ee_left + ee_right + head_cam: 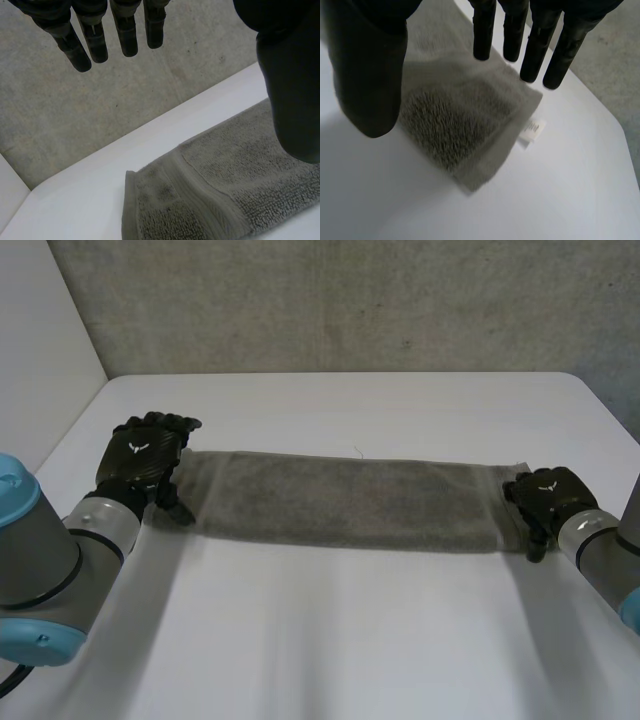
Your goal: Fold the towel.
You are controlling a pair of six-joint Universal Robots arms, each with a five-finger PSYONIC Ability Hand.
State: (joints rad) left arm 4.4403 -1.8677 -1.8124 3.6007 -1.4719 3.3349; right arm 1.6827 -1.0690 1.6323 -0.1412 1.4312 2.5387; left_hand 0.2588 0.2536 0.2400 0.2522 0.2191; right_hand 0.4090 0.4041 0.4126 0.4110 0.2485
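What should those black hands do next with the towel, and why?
Probably they should come down and pinch the towel at its two short ends. It lies flat on the table as a long strip, with the left hand at one end and the right hand at the other. In each wrist view the fingers are straight and hold nothing, so the cloth is not yet gripped.

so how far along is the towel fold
Partway, it seems: the grey terry towel lies on the white table as a long narrow strip, likely folded lengthwise already. In hand: the left hand sits at its left end, the right hand at its right end, both open, gripping nothing. Left: grasping the ends and folding the strip across.
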